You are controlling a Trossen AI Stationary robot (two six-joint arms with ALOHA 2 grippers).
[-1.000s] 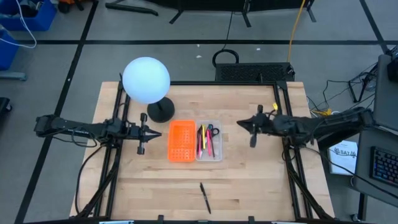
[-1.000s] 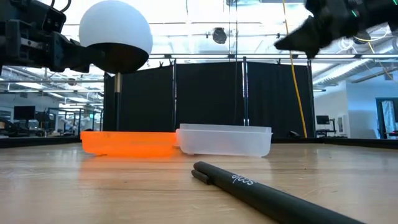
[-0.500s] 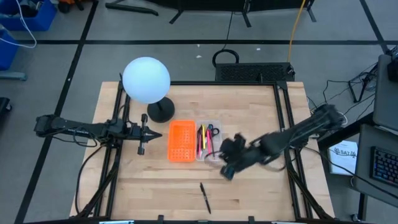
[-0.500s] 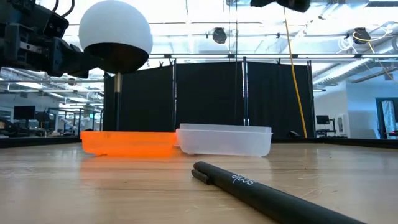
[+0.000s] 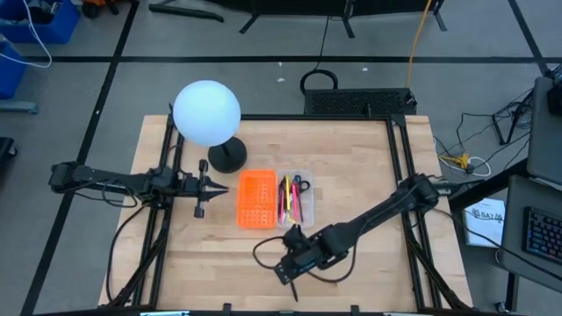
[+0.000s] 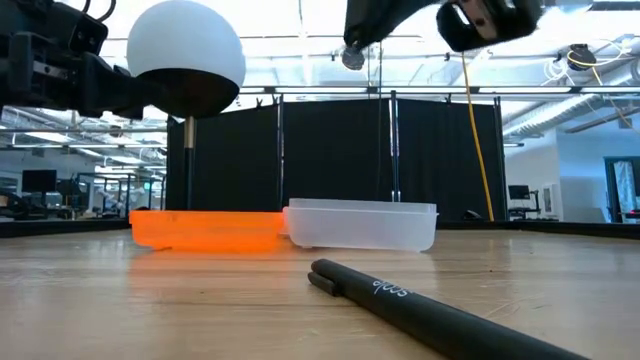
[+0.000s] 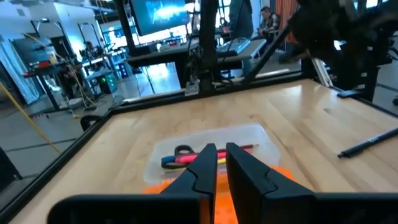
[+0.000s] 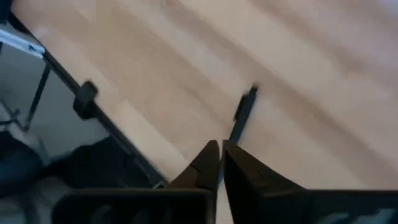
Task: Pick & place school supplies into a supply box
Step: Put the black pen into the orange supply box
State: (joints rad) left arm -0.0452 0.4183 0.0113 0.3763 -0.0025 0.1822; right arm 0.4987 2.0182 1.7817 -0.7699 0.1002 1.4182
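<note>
A black pen (image 5: 294,293) lies on the wood near the table's near edge; it also shows in the low view (image 6: 420,305) and the right wrist view (image 8: 242,113). My right gripper (image 5: 284,273) hovers above the pen's far end with its fingers shut (image 8: 220,152), touching nothing. The clear supply box (image 5: 306,219) (image 6: 360,225) rests flat at mid-table. It holds the black-handled scissors (image 5: 299,183) and pink-red, yellow and blue pens (image 5: 286,198). My left gripper (image 5: 200,190) waits slightly open left of the box.
An orange perforated piece (image 5: 256,200) (image 6: 205,230) lies against the box's left side. A white globe lamp (image 5: 206,112) stands on a dark base (image 5: 227,156) at far left. Black frame rails run along the table's left and right edges. Bare wood lies right of the box.
My right arm has swung from the table's right side, past the box, toward the near edge and left, and now its gripper hangs over the black pen. The pen and the box have stayed where they were.
</note>
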